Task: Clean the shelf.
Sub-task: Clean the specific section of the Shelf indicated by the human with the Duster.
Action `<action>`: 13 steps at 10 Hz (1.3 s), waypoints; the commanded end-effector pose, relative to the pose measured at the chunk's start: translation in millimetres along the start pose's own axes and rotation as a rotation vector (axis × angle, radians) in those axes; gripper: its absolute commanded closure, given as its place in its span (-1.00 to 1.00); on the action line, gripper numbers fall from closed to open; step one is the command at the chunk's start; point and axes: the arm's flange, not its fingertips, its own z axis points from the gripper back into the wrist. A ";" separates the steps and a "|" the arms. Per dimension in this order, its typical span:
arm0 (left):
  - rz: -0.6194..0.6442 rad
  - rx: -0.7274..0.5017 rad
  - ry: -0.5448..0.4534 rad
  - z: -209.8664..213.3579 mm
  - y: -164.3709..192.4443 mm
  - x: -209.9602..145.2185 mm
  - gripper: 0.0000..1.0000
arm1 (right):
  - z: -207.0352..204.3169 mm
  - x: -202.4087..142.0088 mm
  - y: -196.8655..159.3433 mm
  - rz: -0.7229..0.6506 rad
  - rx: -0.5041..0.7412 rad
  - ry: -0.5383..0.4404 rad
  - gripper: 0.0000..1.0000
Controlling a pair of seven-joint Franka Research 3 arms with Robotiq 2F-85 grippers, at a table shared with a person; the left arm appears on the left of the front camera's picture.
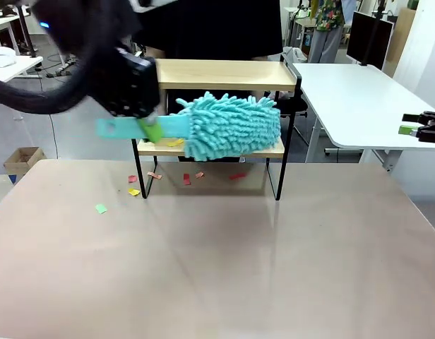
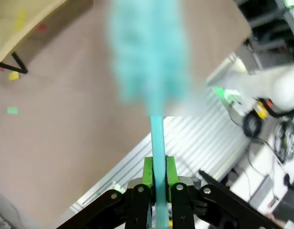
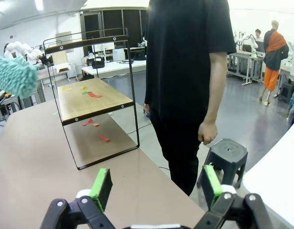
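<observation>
The shelf (image 1: 224, 74), two light wooden boards in a thin black frame, stands at the far middle of the beige table. A fluffy teal duster (image 1: 231, 126) is held up in front of it. My left gripper (image 1: 150, 128) is shut on the duster's flat teal handle (image 2: 157, 138), left of the shelf. Coloured paper scraps (image 1: 187, 179) lie on the table under and in front of the shelf. More scraps (image 3: 92, 94) rest on the lower board. My right gripper (image 3: 156, 183) is open and holds nothing; it hangs by the table's right side (image 1: 417, 128).
A person in black (image 3: 185, 71) stands behind the shelf, arm hanging down, beside a dark stool (image 3: 227, 155). A white table (image 1: 359, 99) lies at the right. A green scrap (image 1: 101, 208) and a yellow one (image 1: 133, 191) lie on the far left of the beige table.
</observation>
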 end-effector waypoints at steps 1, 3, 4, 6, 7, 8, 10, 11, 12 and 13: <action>0.063 0.092 -0.045 -29.8 -21.9 19.3 0.74 | -1.6 3.5 0.5 0.006 0.002 -0.002 -1.00; 0.120 0.186 -0.106 -58.1 -44.3 40.1 0.74 | -1.6 3.5 0.5 0.006 0.002 -0.002 -1.00; 0.153 0.222 -0.119 -75.0 -55.4 51.8 0.74 | -1.6 3.5 0.5 0.006 0.002 -0.002 -1.00; 0.226 0.231 -0.142 -101.1 -69.0 69.4 0.74 | -1.6 3.5 0.5 0.006 0.002 -0.002 -1.00; 0.238 0.218 -0.142 -108.5 -71.8 75.7 0.74 | -1.6 3.5 0.5 0.006 0.002 -0.002 -1.00; 0.216 0.186 -0.067 -110.3 -69.2 78.3 0.74 | -1.6 3.5 0.5 0.006 0.002 -0.002 -1.00; 0.212 0.211 -0.125 -110.7 -65.5 64.9 0.74 | -1.6 3.5 0.5 0.006 0.002 -0.002 -1.00; 0.212 0.211 -0.125 -110.7 -65.5 64.9 0.74 | -1.6 3.5 0.5 0.006 0.002 -0.002 -1.00; 0.216 0.186 -0.095 -119.7 -67.4 73.9 0.74 | -1.6 3.5 0.5 0.006 0.002 -0.002 -1.00; 0.272 0.214 -0.179 -118.8 -78.2 78.3 0.74 | -1.6 3.5 0.5 0.006 0.002 -0.002 -1.00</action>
